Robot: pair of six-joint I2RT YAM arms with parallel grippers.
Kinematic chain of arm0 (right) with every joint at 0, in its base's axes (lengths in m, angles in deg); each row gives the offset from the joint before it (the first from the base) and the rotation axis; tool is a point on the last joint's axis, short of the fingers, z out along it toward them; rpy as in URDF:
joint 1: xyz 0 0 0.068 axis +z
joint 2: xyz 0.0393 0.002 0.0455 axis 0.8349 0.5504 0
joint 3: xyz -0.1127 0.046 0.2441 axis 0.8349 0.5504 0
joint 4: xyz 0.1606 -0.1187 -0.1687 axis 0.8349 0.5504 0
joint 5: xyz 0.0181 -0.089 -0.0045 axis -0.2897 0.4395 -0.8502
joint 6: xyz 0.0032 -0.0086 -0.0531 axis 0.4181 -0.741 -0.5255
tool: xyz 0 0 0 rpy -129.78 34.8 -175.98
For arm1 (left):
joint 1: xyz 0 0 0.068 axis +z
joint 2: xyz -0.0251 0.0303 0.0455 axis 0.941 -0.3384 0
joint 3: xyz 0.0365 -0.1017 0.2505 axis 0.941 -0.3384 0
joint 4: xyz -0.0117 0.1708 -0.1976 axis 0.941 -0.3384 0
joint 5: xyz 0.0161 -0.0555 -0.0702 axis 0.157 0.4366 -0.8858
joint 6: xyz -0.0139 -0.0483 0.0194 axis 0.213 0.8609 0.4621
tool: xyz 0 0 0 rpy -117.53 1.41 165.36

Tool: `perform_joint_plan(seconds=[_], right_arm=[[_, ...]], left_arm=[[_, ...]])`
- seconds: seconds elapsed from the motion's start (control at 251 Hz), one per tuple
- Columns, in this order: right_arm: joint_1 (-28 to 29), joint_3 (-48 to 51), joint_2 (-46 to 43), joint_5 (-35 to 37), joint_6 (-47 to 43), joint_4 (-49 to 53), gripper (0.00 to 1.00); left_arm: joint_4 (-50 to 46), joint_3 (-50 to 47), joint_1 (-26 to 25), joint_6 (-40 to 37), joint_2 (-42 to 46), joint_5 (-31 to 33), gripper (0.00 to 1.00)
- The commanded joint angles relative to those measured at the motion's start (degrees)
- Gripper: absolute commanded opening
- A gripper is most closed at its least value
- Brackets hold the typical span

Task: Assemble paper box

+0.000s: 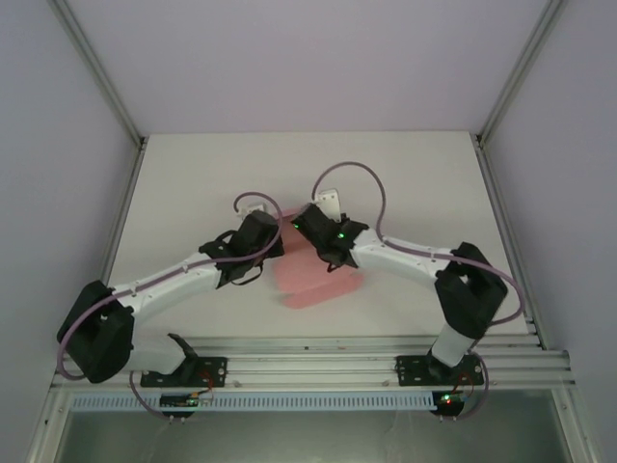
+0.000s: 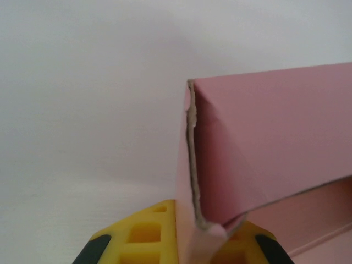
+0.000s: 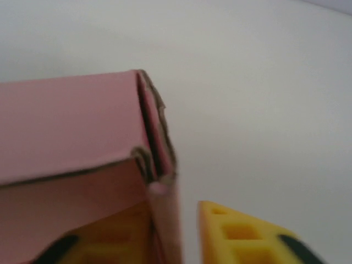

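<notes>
The paper box [image 1: 323, 285] lies mid-table between the 2 arms, partly formed. The wrist views show a long pink panel stood up with a doubled end wall at each corner, raw edges frayed, while the overhead view shows a flat pink part spreading toward the near edge. The left gripper [image 2: 193, 242] has 1 end wall between its yellow fingers [image 2: 137, 239], and the card touches both. I judge it pinched there, likely to keep the fold pressed and stop the box sliding. The right gripper [image 3: 170, 234] straddles the other end wall: 1 finger [image 3: 247, 236] sits outside, with a sliver of table [image 3: 264, 82] showing between it and the card, and the other shows dimly on the inner side. These fingers therefore look released rather than squeezing. Working both ends suits tucking the doubled walls down. The folds look unlocked, so assembly seems about midway, and such thin card could buckle under a hard squeeze.
</notes>
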Motion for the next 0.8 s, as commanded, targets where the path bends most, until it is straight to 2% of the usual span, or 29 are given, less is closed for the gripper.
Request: perform_joint_plan(seconds=[0.0,0.032,0.128,0.247,0.351,0.427,0.535,0.631,0.671,0.798], right_arm=[[-4.7,10.7,-7.0,-16.6,-11.2,-17.5,0.51],[-4.7,13.4,-8.9,-24.0,-13.1,-22.7,0.65],[-5.0,19.2,-13.0,-38.5,-14.1,-33.7,0.98],[-5.2,20.9,-17.8,-44.2,-12.8,-33.5,0.99],[-5.6,20.6,-23.2,-39.9,-11.3,-25.7,0.98],[-6.4,20.4,-27.5,-34.6,-8.4,-19.1,0.99],[-9.0,20.7,-33.5,-28.5,-4.8,-8.6,0.99],[-13.9,21.4,-37.4,-27.8,0.8,1.1,0.99],[-16.3,22.1,-38.8,-28.8,2.8,4.2,0.99],[-22.1,25.7,-42.9,-32.9,4.5,8.6,0.98]], left_arm=[[-2.7,0.6,2.3,-1.5,-1.1,4.5,0.00],[-2.2,1.1,2.4,-2.4,-1.8,3.7,0.00],[-1.4,2.9,2.9,-7.0,-4.0,1.2,0.00],[-2.4,5.6,4.7,-16.2,-5.9,-3.5,0.00],[-8.7,10.5,7.6,-27.9,-7.6,-10.9,0.00],[-15.2,14.5,9.1,-42.4,-8.7,-18.2,0.00],[-25.8,20.2,9.4,-60.5,-10.1,-20.1,0.00],[-33.9,23.6,8.6,-76.2,-11.1,-21.7,0.01],[-36.3,25.5,8.3,-79.8,-12.0,-20.2,0.04],[-44.3,34.2,6.8,-88.2,-17.6,-14.3,0.04]])
